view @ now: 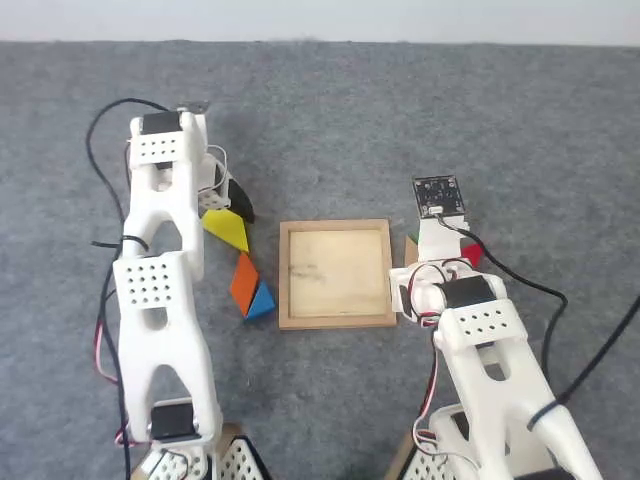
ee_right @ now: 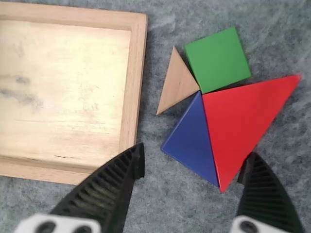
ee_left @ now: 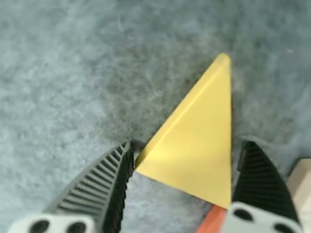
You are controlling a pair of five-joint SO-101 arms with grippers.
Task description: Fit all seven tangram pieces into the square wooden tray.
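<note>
Left gripper: fingers wide, straddling the yellow triangle | right gripper: fingers wide, over the dark blue triangle | right wrist view: red triangle, green square and tan triangle clustered just beside the wooden tray, mostly under the arm in the high view | high view: orange parallelogram touching the light blue triangle, on the tray's left-arm side.

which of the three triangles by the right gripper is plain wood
The small tan triangle, lying nearest the tray, beside the green square. The other two are painted: the blue triangle and the larger red triangle.
</note>
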